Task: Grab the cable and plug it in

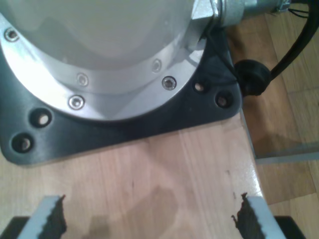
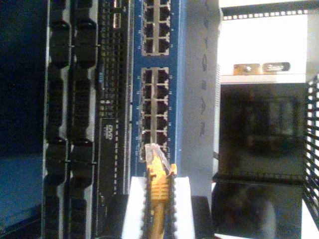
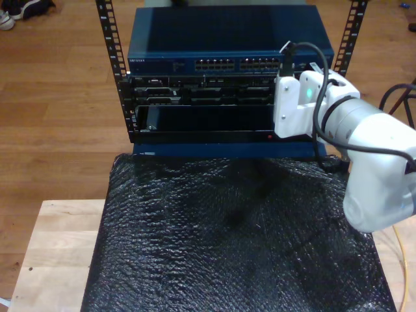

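My second gripper [image 2: 159, 185] is shut on the cable [image 2: 158, 191], a yellow-orange lead held between its white fingers [image 2: 137, 199]. The clear-tipped plug [image 2: 154, 153] sticks out past the fingertips and points at a port in the port block [image 2: 155, 107] of the blue network switch [image 2: 174, 59]. I cannot tell whether the plug touches the port. In the exterior view the second arm's white wrist [image 3: 302, 104] hangs in front of the switch [image 3: 227, 45] at that view's right. The cable [image 3: 404, 273] trails down there. My first gripper [image 1: 152, 221] is open over bare wood.
The switch tops a rack [image 3: 195, 97] of dark server units. A black bubble-wrap mat [image 3: 234, 234] covers the wooden table [image 3: 55, 253] in front. In the first wrist view an arm's silver base flange [image 1: 99, 55] sits on a black plate [image 1: 164, 119] near the table edge.
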Available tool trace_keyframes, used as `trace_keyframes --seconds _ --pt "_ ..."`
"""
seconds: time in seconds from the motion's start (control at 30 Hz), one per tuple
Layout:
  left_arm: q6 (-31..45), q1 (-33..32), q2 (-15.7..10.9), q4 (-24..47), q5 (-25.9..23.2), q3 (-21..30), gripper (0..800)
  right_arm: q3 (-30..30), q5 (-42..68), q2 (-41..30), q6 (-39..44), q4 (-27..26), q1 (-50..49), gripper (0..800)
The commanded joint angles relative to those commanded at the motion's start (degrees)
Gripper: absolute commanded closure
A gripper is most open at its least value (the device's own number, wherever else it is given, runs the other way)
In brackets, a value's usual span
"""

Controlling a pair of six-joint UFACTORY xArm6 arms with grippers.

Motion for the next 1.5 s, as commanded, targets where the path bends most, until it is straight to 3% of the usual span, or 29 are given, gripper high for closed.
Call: trace_keyframes --seconds 0.23,0.43,0.77,1.17,1.5 --pt "0.0 0.0 0.0 0.0 0.0 0.0 0 -3.16 -2.64 4.57 0.0 0.09 -0.18 800" --pt "0.0 0.0 0.0 0.0 0.0 0.0 0 -6.86 -11.96 11.87 0.0 0.53 -0.35 800" --pt "0.0 0.0 0.0 0.0 0.0 0.0 0 -8.26 -14.24 14.59 -0.09 0.88 -0.18 800" --pt "0.0 0.0 0.0 0.0 0.0 0.0 0 -12.66 -20.4 21.89 -1.41 7.91 2.99 800" --pt "0.0 0.0 0.0 0.0 0.0 0.0 0 -16.97 -26.46 26.81 -9.23 16.97 5.36 800"
